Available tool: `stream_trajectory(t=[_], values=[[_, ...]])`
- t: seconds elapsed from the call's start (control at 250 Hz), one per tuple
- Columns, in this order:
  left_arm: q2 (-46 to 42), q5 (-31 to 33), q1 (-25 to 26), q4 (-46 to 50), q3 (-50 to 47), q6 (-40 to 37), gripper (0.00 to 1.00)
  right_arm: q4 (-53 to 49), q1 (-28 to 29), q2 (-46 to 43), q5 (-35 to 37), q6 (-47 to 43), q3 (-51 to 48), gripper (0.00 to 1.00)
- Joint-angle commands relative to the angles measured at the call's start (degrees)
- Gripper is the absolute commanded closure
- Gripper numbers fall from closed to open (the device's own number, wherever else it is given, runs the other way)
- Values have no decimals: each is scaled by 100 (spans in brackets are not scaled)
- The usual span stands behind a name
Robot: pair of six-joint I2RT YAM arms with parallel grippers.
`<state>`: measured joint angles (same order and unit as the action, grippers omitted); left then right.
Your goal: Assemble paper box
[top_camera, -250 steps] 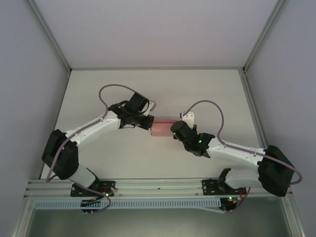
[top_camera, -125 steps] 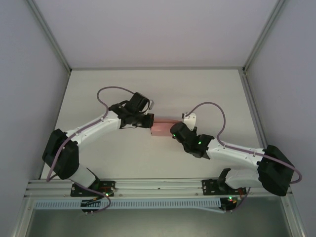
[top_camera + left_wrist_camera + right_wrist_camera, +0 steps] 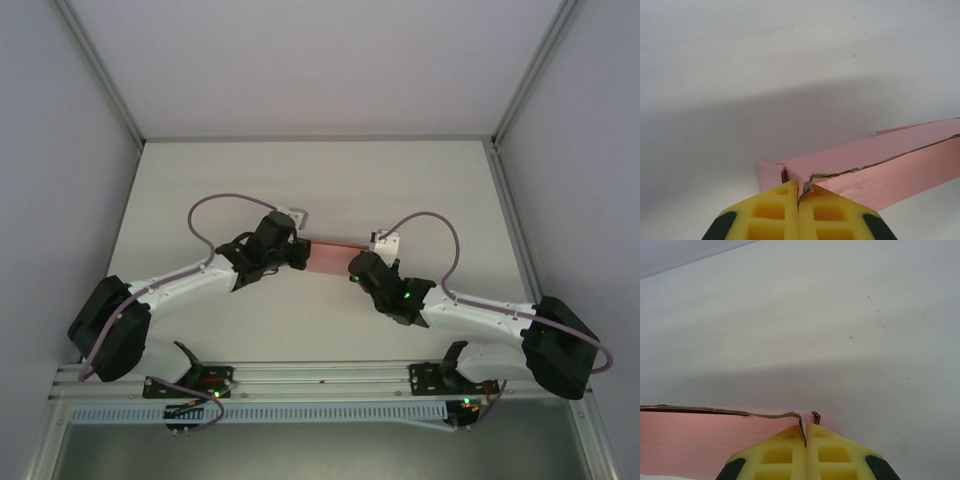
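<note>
The paper box (image 3: 332, 254) is a pink card piece held between my two grippers at mid-table. My left gripper (image 3: 301, 251) is at its left end and my right gripper (image 3: 354, 266) at its right end. In the left wrist view the yellow fingers (image 3: 775, 210) are shut, pinching a torn-looking card edge at the corner of the paper box (image 3: 880, 160), which runs off to the right. In the right wrist view my right gripper (image 3: 805, 429) is shut on a thin card edge, and the paper box (image 3: 700, 437) stretches off to the left.
The white table (image 3: 320, 180) lies under both arms, with grey walls (image 3: 60, 200) on the left and right. An aluminium rail (image 3: 320, 378) runs along the near edge. Purple cables (image 3: 215, 205) loop above each wrist.
The left arm has swung its elbow down and left, and its wrist has turned. The right wrist shifted slightly. The pink box now looks narrower and longer between the grippers. Both grips stayed shut.
</note>
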<state>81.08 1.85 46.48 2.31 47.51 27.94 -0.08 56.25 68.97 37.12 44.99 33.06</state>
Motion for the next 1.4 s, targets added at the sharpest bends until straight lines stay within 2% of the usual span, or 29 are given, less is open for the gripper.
stream_trajectory(t=[0.0,0.124,0.327,0.463,0.567,0.719,0.95,1.07,1.21,1.302,1.393], values=[[211,-350,256,150,-483,-202,100,-25,106,38,-501,-207,-268,99],[201,-349,350,-263,-796,-251,100,141,108,32,-535,-282,-386,100],[17,-69,577,-1029,-1549,-366,100,1084,117,-27,-673,-757,-915,99],[-18,176,600,-1219,-1745,-365,100,1431,125,-254,-870,-1060,-1130,93],[30,312,611,-1213,-1706,-341,100,1474,124,-455,-1082,-1186,-1151,82],[1,397,641,-1124,-1633,-329,100,1341,119,-854,-1220,-1161,-1067,48],[-127,537,669,-960,-1543,-342,100,616,99,-1506,-784,-529,-620,21],[-119,527,709,-916,-1466,-350,100,256,84,-1493,-592,-378,-353,18],[-92,576,731,-943,-1455,-376,100,-603,-185,-1342,-155,386,-77,19],[-38,581,748,-890,-1412,-405,100,-935,-587,-1217,-547,860,-27,23],[-31,579,766,-916,-1418,-439,100,-780,-905,-1095,-1174,937,-172,28]])
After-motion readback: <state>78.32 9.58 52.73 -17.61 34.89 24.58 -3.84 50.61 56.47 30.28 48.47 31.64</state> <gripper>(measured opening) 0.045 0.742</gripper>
